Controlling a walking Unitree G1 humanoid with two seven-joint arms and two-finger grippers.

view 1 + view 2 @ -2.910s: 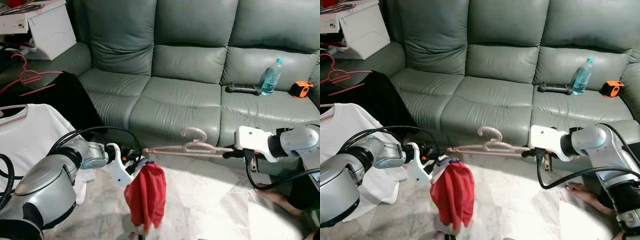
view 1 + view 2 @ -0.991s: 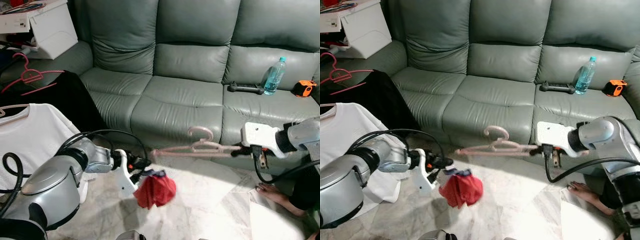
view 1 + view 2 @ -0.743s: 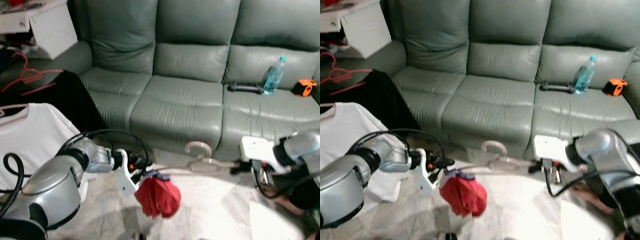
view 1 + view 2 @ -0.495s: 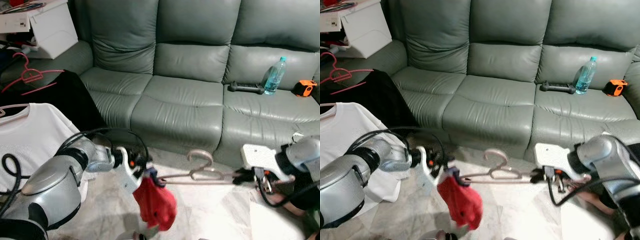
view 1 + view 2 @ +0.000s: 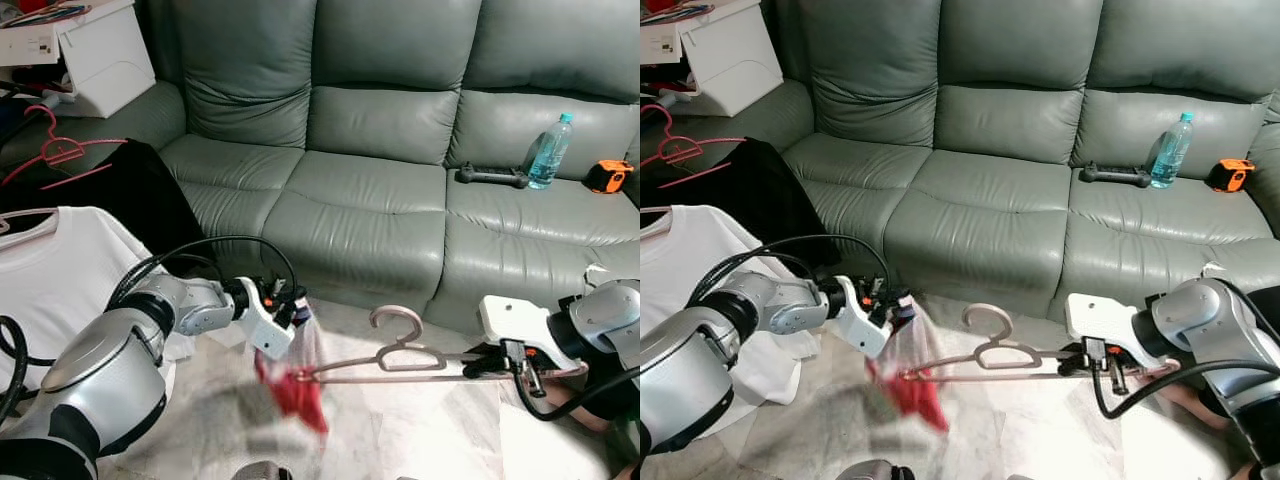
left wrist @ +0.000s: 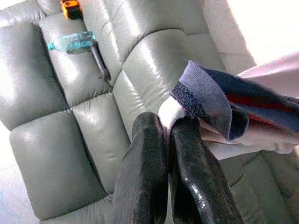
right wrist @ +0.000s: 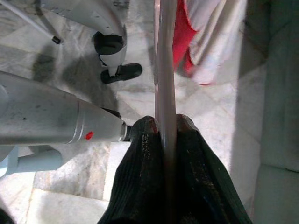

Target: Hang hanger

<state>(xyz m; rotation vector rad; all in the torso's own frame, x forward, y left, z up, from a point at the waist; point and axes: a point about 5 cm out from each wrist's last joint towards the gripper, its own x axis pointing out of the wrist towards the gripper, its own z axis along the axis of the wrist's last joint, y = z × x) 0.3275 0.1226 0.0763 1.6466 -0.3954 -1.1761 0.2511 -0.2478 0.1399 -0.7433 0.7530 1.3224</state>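
now, step in hand: threading the pale pink plastic hanger (image 5: 400,352) into the red garment with a navy ribbed collar (image 5: 295,380).
how to do it well: keep the hanger level; hold the collar wide.
left gripper (image 6: 170,126): pinched on the collar.
right gripper (image 7: 163,128): clamped on the hanger's end.
hanger: low over the marble floor (image 5: 420,420), before the grey-green leather sofa (image 5: 380,190).

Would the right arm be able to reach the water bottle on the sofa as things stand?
Probably not freely: the right gripper is shut on the pink hanger, low over the floor, while the water bottle stands apart on the sofa seat beyond it.
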